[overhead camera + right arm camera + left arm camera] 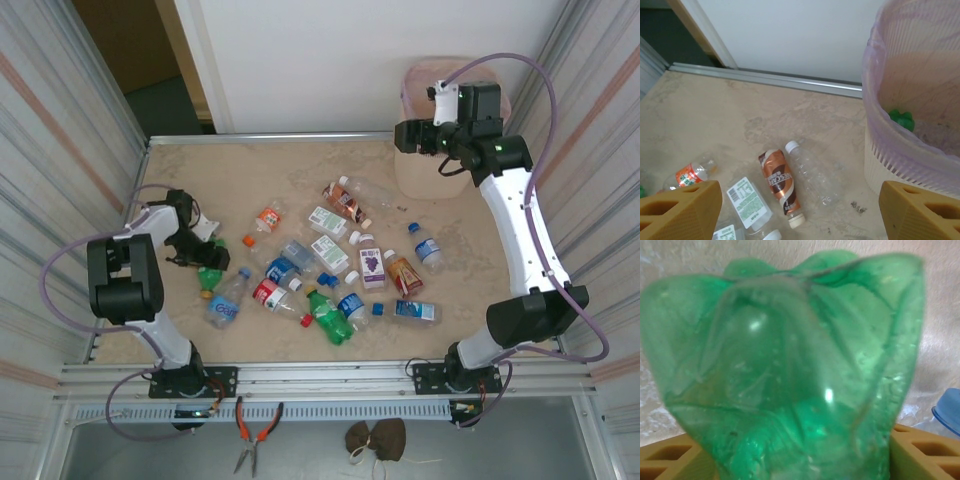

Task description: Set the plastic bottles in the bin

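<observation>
Several plastic bottles lie scattered across the middle of the table (200,180), among them a brown one (345,202), a purple-labelled one (372,262) and a green one (328,316). My left gripper (203,260) is down at the left, closing on a crumpled green bottle (790,370) whose sides touch both fingers (925,455). The same bottle (210,278) rests on the table. My right gripper (800,215) hangs open and empty beside the bin (910,150), above the brown bottle (781,182) and a clear one (815,175). The bin (420,180) stands at the back right and holds something green (902,119).
Corrugated walls close in both sides. A metal rail (790,80) runs along the table's far edge. Caps sit on the bottles. Orange-handled pliers (255,425) and a brown pouch (378,438) lie on the ledge in front of the arm bases.
</observation>
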